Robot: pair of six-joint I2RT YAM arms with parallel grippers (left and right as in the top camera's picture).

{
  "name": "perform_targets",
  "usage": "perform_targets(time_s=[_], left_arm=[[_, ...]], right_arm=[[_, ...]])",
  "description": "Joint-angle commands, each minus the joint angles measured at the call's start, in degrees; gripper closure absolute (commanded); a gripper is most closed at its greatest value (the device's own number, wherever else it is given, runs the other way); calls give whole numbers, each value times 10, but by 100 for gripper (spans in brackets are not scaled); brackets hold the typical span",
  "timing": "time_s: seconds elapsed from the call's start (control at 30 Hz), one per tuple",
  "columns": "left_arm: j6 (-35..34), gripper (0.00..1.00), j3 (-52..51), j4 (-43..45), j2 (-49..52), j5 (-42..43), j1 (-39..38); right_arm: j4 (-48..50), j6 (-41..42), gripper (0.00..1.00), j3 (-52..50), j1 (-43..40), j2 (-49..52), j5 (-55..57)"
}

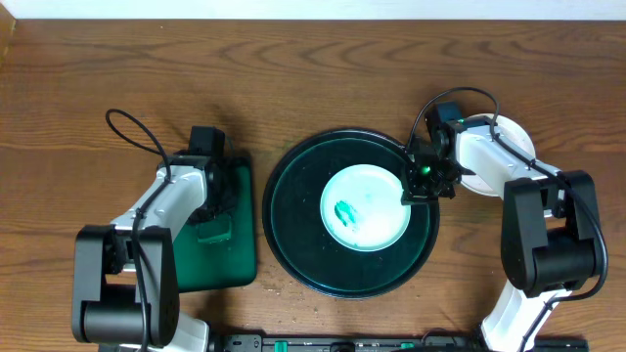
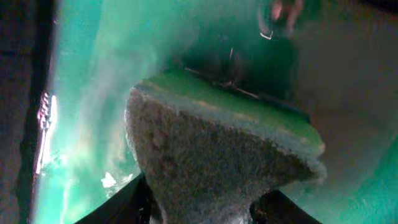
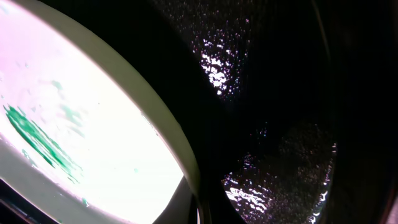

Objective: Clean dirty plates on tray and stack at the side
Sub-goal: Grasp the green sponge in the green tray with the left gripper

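Pinching a sponge, left gripper hangs over the rectangular tray; right gripper, shut, overlaps the plate.

Side plate, perhaps stacked, half hidden

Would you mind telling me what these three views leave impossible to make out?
1. Right tool grip: overhead, its own wrist covers the jaws; the right wrist view shows the fingertips shut at the plate's rim, but whether they hold it is unclear.
2. Side plates: the right arm covers most of them overhead, so their count is unknown.
3. Left wrist view: the blurred sponge fills the frame's lower middle, hiding what lies beneath.
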Motion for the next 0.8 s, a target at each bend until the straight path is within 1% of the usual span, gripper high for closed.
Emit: perform_targets(time_s=[0.0,0.1,0.17,0.2,0.23,0.3,0.37,0.43,0.5,0.53,0.6,0.67,0.77], left_arm=[[10,52,-8,-10,-35,13,0],[23,57,-8,-14,-75,13,0],[31,57,-8,-18,-94,12,0],[33,49,-8,-20,-102,13,0],[33,46,-8,-22,-106,13,0],[33,46,-8,-27,-108,13,0],[33,42,-8,-31,-108,13,0],[33,43,-8,-33,-108,13,0],[33,59,-8,-35,-108,12,0],[33,62,-8,-35,-108,13,0],[33,64,-8,-36,-108,13,0],[34,72,-8,-38,-106,13,0],[33,71,-8,-38,-99,13,0]], right_arm=[[13,11,99,-7,16,21,30],[14,11,99,-7,16,21,30],[14,11,99,-7,16,21,30],[15,11,99,-7,16,21,30],[15,11,99,-7,16,21,30],[16,11,99,-7,16,21,30],[16,11,99,-7,16,21,30],[16,11,99,-7,16,21,30],[16,10,99,-7,16,21,30],[16,11,99,-7,16,21,30],[16,11,99,-7,16,21,30],[15,11,99,-7,16,21,30],[15,11,99,-7,16,21,30]])
